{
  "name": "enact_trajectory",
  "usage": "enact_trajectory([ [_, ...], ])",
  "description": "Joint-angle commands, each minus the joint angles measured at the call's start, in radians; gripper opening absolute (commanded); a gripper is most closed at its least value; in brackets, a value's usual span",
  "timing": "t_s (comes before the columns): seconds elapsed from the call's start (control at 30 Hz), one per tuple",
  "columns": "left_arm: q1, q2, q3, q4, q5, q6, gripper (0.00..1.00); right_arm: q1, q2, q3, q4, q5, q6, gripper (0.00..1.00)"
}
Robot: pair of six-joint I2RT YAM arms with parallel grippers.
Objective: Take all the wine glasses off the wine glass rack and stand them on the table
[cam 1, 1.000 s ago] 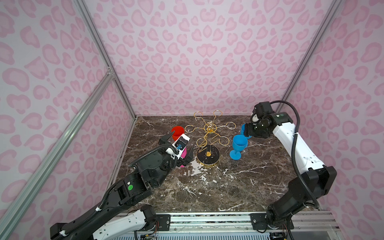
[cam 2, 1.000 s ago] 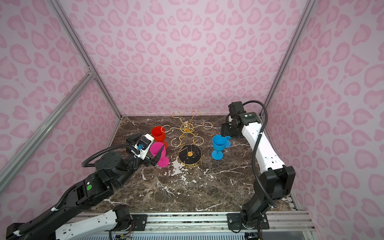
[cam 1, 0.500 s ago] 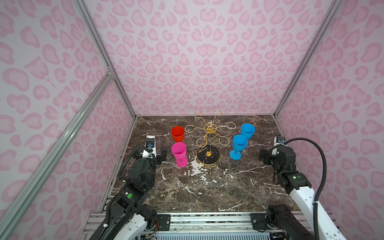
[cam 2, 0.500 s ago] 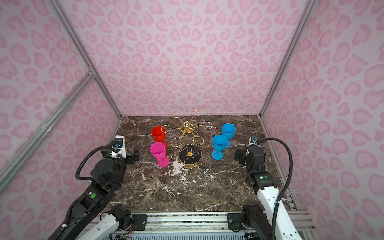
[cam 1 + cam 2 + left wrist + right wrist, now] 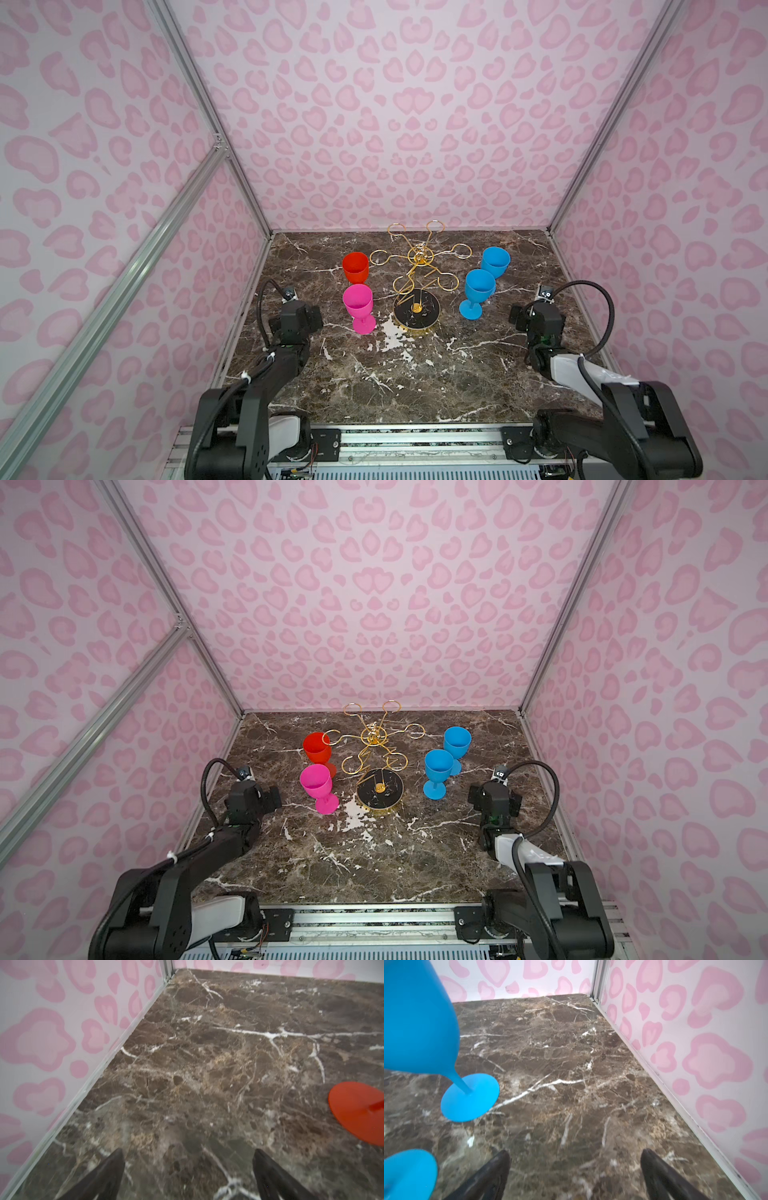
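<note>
The gold wire wine glass rack (image 5: 420, 261) stands mid-table on its round black base (image 5: 415, 318), seen in both top views (image 5: 374, 738); its loops hold nothing. Several wine glasses stand upright on the marble around it: a red one (image 5: 355, 268) and a pink one (image 5: 358, 303) to its left, two blue ones (image 5: 480, 289) (image 5: 495, 261) to its right. My left gripper (image 5: 189, 1154) is open over bare marble, with the red glass's foot (image 5: 357, 1111) off to one side. My right gripper (image 5: 576, 1154) is open and empty, beside a blue glass (image 5: 419, 1018).
Pink-patterned walls close the table on three sides, with metal posts (image 5: 590, 137) at the corners. The left arm (image 5: 286, 357) lies by the left wall, the right arm (image 5: 557, 361) by the right wall. A metal rail (image 5: 415, 444) runs along the front edge.
Both arms have pulled back from the glasses toward the front corners. The left gripper left the pink glass and the right gripper left the far blue glass; both glasses stand on the table.
</note>
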Motion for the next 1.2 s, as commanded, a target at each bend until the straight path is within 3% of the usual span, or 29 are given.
enact_trajectory([
  [0.0,0.003,0.085,0.025,0.274,0.027,0.005,0.97,-0.004,0.095,0.007,0.254,-0.034,-0.026,1.0],
  [0.1,0.01,0.139,0.018,0.341,0.112,0.036,0.97,0.026,0.256,-0.062,0.571,-0.019,-0.074,1.0],
  [0.13,0.011,0.138,-0.006,0.393,0.125,0.04,0.97,0.042,0.202,-0.033,0.421,0.006,-0.068,1.0],
  [0.17,0.015,0.152,-0.06,0.496,0.152,0.044,0.97,0.043,0.212,-0.038,0.429,0.005,-0.075,1.0],
  [0.2,0.019,0.184,-0.102,0.619,0.161,0.04,0.97,0.044,0.263,-0.065,0.575,0.021,-0.084,1.0],
  [0.23,0.022,0.158,-0.083,0.522,0.17,0.043,0.97,0.043,0.258,-0.059,0.564,0.034,-0.075,1.0],
  [0.3,0.022,0.178,-0.055,0.501,0.206,0.063,0.97,0.031,0.218,-0.004,0.372,0.042,-0.04,1.0],
  [0.37,0.021,0.18,-0.06,0.518,0.212,0.066,0.97,0.041,0.261,-0.043,0.537,0.06,-0.062,1.0],
  [0.47,0.02,0.172,-0.055,0.495,0.207,0.069,0.97,0.041,0.212,-0.013,0.388,0.058,-0.048,1.0],
  [0.57,0.018,0.174,-0.058,0.51,0.203,0.07,0.97,0.046,0.251,-0.04,0.513,0.067,-0.059,1.0],
  [0.7,0.016,0.172,-0.06,0.509,0.203,0.07,0.97,0.054,0.216,-0.007,0.39,0.072,-0.058,1.0],
  [1.0,0.016,0.172,-0.06,0.509,0.202,0.07,0.97,0.054,0.223,-0.009,0.406,0.077,-0.06,1.0],
  [1.17,0.016,0.172,-0.06,0.509,0.202,0.07,0.97,0.019,0.225,0.005,0.371,-0.003,-0.048,1.0],
])
